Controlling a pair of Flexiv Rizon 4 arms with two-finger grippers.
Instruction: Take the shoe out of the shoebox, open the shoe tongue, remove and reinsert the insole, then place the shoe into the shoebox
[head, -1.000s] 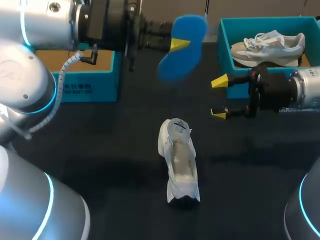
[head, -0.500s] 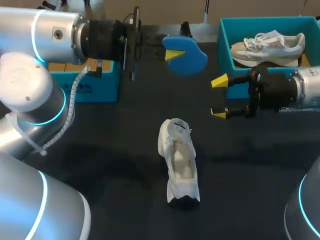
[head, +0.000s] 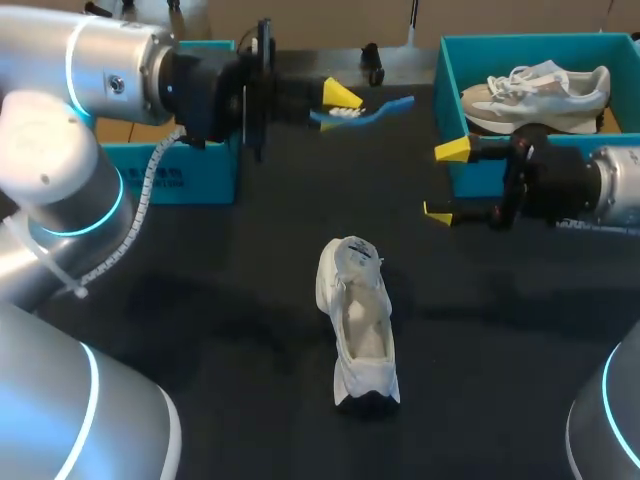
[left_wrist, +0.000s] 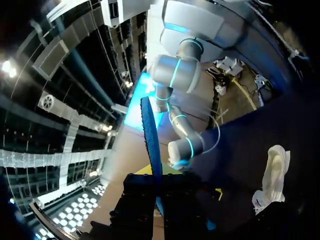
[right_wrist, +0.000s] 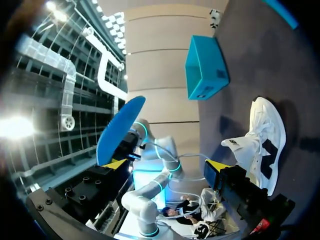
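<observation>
Nearest on the dark tabletop, a white shoe stands upright on its sole. Its long axis runs from near to far and its opening faces up. The tongue is pulled up at the far end.

Farther back on the right, the right pincer hovers above the tabletop. Its two yellow tips are spread wide and point toward the middle, with nothing between them.

Farther still, coming in from the left, the left pincer is closed on one end of a blue insole. The insole is held above the tabletop and shows only its thin edge from above. Its long axis runs left to right, and the free end points toward the right side.

At the far right stands a teal shoebox, open, with a second shoe lying across it. At the far left is another teal box, partly hidden by the left arm.
</observation>
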